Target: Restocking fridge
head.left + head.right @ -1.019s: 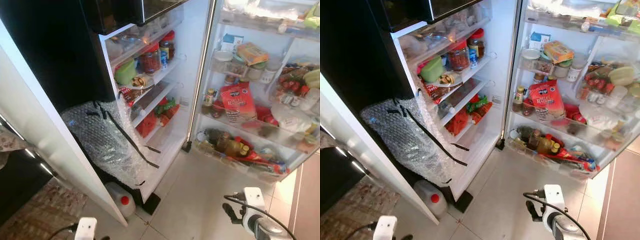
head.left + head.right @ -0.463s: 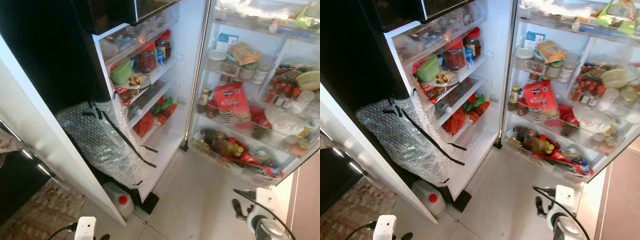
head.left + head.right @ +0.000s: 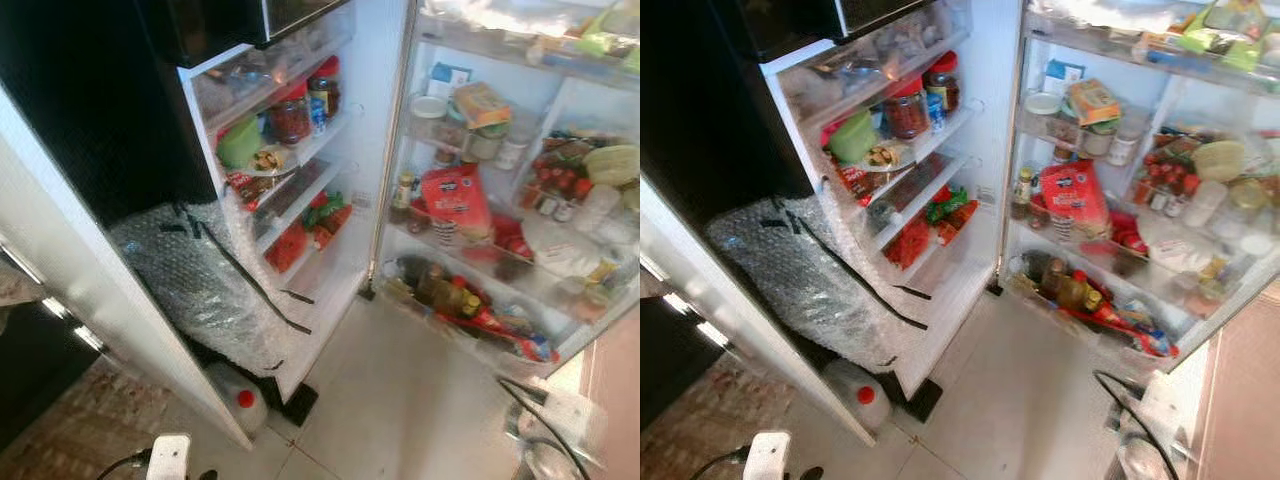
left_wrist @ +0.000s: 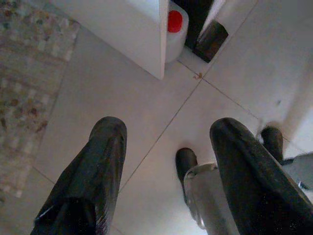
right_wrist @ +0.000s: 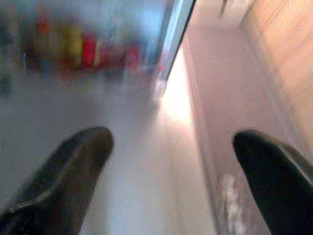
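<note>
Fridge (image 3: 400, 200) stands wide open ahead of you, well beyond both pincers, its door (image 3: 300, 170) swung out to your right. Your left pincer (image 4: 164, 166) hangs low over the tiled floor (image 4: 122, 98) with its fingers (image 4: 93, 166) spread apart and nothing between them; past its tips you see the lower corner of a white panel and a white jug with a red cap (image 4: 173, 24) tucked behind it. Your right pincer (image 5: 168, 171) is also released, fingers wide, pointing along the floor toward the blurred row of bottles on the bottom door rack (image 3: 470, 310).

Farther from the left pincer, up on the shelves inside the fridge, sit red-lidded jars (image 3: 292, 110), a green container (image 3: 240, 142) and red packets (image 3: 290, 245). Bubble wrap (image 3: 200, 290) taped with black strips covers the lower side of the fridge body. On the fridge door, above the right pincer, a red rice packet (image 3: 452, 200) leans on the middle rack.
</note>
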### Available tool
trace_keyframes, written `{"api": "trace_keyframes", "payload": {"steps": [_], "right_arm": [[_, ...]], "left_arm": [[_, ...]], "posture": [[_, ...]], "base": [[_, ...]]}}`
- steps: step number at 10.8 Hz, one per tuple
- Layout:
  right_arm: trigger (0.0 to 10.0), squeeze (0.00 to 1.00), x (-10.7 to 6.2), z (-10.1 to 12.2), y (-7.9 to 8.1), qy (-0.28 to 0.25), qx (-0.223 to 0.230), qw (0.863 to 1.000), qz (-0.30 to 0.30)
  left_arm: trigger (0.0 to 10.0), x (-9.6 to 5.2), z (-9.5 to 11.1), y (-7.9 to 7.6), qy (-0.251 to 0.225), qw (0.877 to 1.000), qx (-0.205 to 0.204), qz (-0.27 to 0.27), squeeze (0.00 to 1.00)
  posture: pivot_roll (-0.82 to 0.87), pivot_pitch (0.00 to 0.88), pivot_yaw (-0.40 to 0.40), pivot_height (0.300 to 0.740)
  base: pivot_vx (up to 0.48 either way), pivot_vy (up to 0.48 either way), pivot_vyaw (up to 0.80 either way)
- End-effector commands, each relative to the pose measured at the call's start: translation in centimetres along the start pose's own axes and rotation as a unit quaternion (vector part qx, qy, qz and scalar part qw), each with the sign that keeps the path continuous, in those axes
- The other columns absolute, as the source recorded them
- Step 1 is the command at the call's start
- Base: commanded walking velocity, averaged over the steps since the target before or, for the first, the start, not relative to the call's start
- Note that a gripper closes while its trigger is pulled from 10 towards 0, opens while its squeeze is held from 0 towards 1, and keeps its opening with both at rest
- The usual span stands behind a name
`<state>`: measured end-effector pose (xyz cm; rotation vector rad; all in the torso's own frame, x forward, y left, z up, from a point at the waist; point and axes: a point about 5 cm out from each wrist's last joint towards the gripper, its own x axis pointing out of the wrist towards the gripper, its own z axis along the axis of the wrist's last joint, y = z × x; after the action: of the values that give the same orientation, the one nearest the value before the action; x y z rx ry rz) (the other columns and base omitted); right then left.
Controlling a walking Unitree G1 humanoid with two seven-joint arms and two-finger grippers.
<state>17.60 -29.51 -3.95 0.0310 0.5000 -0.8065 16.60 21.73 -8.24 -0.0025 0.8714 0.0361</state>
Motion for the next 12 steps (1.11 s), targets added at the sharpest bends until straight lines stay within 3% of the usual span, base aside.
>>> {"api": "trace_keyframes", "payload": {"steps": [1,2,7,12], "right_arm": [[10.0,0.0,0.2,0.7,-2.9,-0.042,0.016,0.997,-0.061],[10.0,0.0,1.1,2.9,-4.0,-0.082,0.033,0.992,-0.092],[10.0,0.0,1.8,7.7,-3.6,-0.173,0.057,0.977,-0.106],[10.0,0.0,2.8,13.2,-6.2,-0.239,0.073,0.954,-0.167]], "left_arm": [[10.0,-0.3,-0.9,0.7,0.016,1.0,-0.002,0.009,0.0],[10.0,-0.4,-0.9,0.9,0.016,1.0,-0.002,0.011,0.0],[10.0,-0.2,-0.8,0.2,0.013,1.0,-0.002,0.006,0.0],[10.0,-0.5,-1.3,0.9,0.021,0.999,-0.017,0.025,0.0]], "posture": [[-0.12,0.0,0.077,0.74],[-0.13,0.0,0.078,0.74],[-0.13,0.0,0.073,0.74],[-0.13,0.011,0.063,0.74]], "base": [[0.0,0.0,0.0],[0.0,0.0,0.0],[0.0,0.0,0.0],[0.0,0.0,0.0]]}}
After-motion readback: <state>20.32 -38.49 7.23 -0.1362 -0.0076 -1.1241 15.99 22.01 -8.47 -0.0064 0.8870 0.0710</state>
